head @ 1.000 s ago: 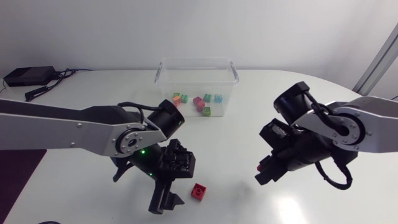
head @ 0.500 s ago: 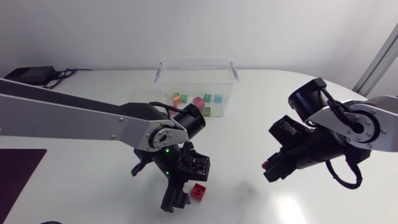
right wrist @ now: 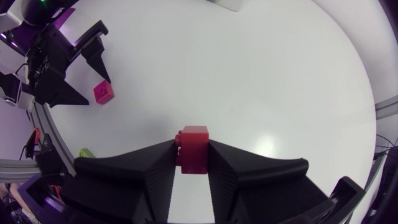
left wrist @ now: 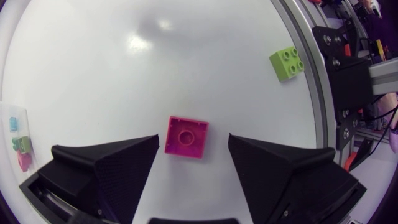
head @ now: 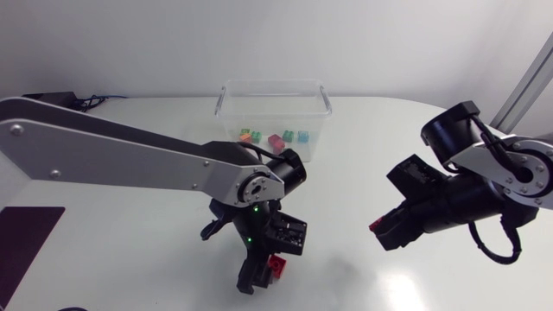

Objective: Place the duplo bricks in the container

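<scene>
The left gripper [left wrist: 193, 142] hangs spread over the table [left wrist: 112, 68], and a pink-red brick [left wrist: 186, 137] lies flat between its fingers, touching neither. The right gripper [right wrist: 193, 163] is clamped on a red brick [right wrist: 194, 148], well apart from the container [head: 226, 97].

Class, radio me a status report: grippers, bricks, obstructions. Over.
Left gripper open, straddling loose brick. Right gripper shut on red brick. Container uncovered, nothing over it.

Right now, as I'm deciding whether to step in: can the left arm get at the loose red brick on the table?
Probably yes. The left tool hangs open over the red brick, one finger on each side, with nothing between them and it.
</scene>
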